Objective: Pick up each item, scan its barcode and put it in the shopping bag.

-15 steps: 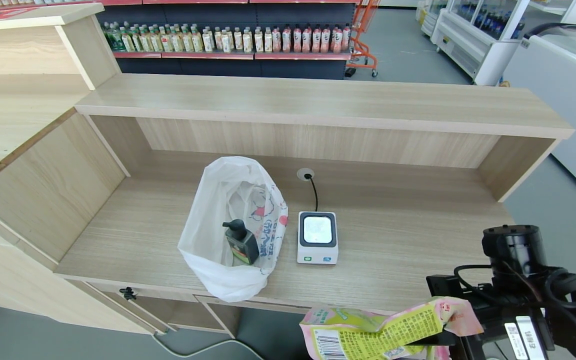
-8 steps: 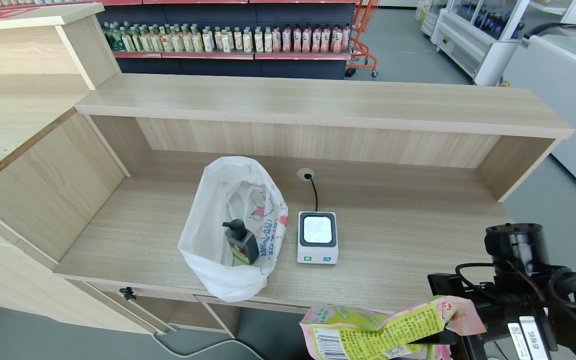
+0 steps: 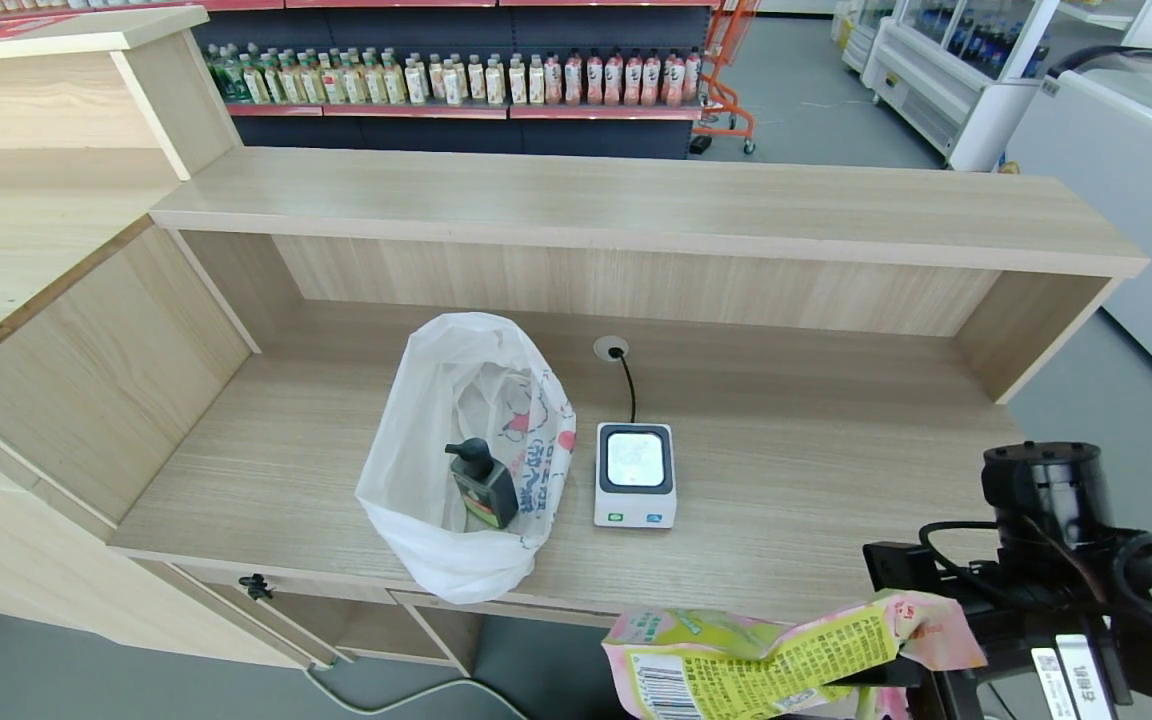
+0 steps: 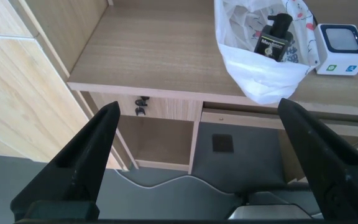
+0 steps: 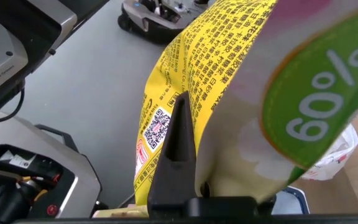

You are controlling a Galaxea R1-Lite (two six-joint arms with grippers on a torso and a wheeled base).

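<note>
My right gripper clamps one packet, barcode showing. My left gripper is spread wide, empty. One labelled bottle stands in one bag, beside one scanner.

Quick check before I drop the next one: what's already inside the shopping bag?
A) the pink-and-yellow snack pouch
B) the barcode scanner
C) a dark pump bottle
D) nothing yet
C: the dark pump bottle stands inside the white shopping bag, while the snack pouch is well outside it and the scanner sits beside the bag.
</note>
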